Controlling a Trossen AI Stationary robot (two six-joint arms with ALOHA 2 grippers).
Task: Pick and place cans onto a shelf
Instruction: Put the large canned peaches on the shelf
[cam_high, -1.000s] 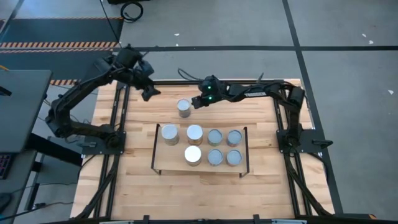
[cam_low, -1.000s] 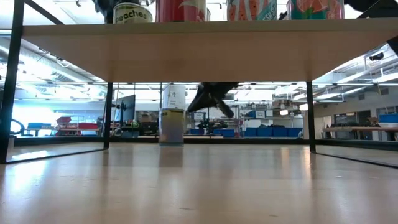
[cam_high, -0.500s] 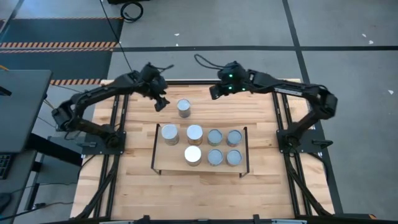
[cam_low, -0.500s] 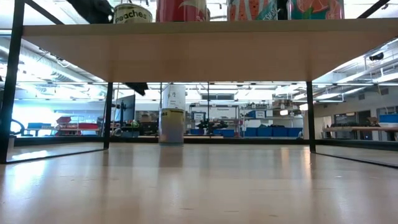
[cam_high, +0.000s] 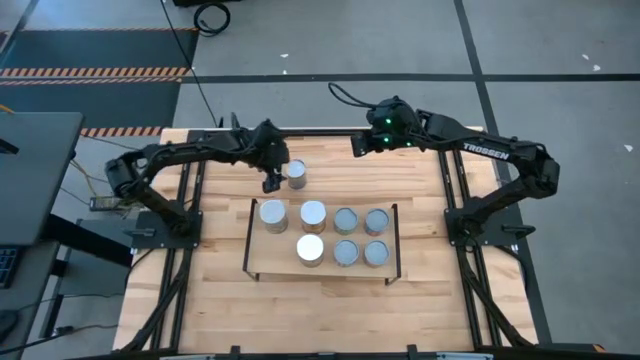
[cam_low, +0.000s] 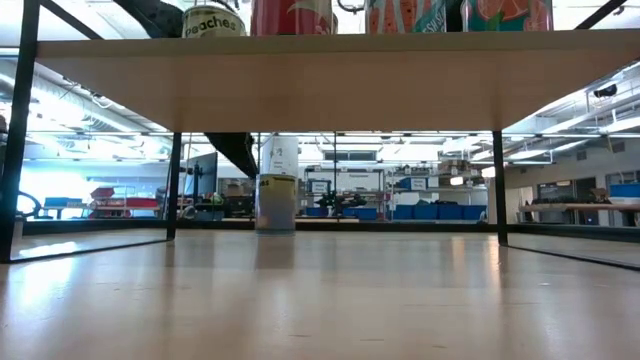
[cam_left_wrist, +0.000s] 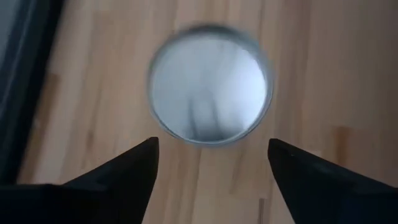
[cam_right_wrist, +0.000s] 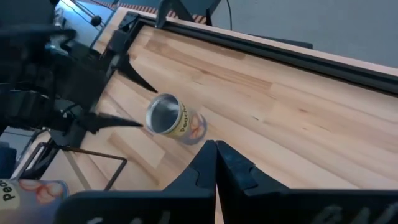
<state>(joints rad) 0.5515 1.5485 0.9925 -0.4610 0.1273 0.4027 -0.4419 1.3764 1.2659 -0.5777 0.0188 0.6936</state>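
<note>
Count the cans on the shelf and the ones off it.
7 on the shelf: four in its far row, three in its near row. 1 off it: the loose can, on the table behind the shelf.

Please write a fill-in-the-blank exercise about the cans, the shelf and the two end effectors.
1. The shelf carries ____ cans.
2. One can stands on the ____, apart from the shelf.
3. The left end effector is ____ beside this can.
4. The right end effector is ____.

Missing words: seven; table; open; shut

Lone can (cam_high: 296, 174) stands free on bare tabletop (cam_high: 400, 185); left hand (cam_high: 272, 176) just beside it. Shelf (cam_high: 262, 264) has one free slot.
</note>
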